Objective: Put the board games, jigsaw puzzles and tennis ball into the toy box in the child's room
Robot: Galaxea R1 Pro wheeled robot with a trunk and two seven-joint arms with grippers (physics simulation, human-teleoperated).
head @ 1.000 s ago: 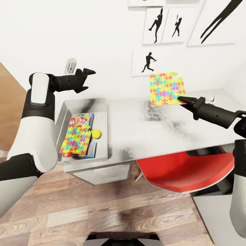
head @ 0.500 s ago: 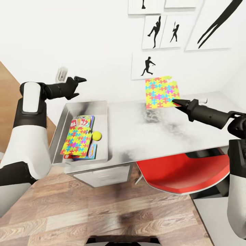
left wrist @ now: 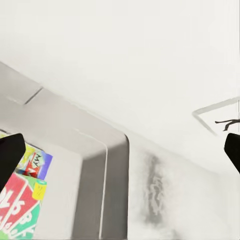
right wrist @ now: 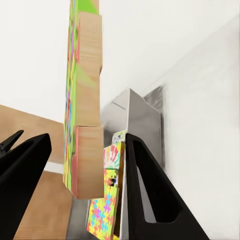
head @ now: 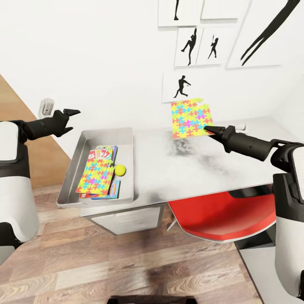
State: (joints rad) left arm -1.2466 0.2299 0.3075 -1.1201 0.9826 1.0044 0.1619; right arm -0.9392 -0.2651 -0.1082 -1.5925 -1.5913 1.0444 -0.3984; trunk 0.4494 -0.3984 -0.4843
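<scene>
Right claw [head: 207, 129] pinching jigsaw puzzle [head: 191, 118], upright above desk [head: 202, 169]. Left claw [head: 72, 113] spread, empty, beside toy box [head: 126, 139] holding second puzzle [head: 96, 176], tennis ball [head: 120, 169], board games [head: 103, 153].

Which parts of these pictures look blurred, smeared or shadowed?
Head view: dark smeared smudges on the table and a soft shadow on the floor. Left wrist view: a grey streak on the tabletop. Right wrist view: the held jigsaw puzzle appears soft, edge-on, close up.
</scene>
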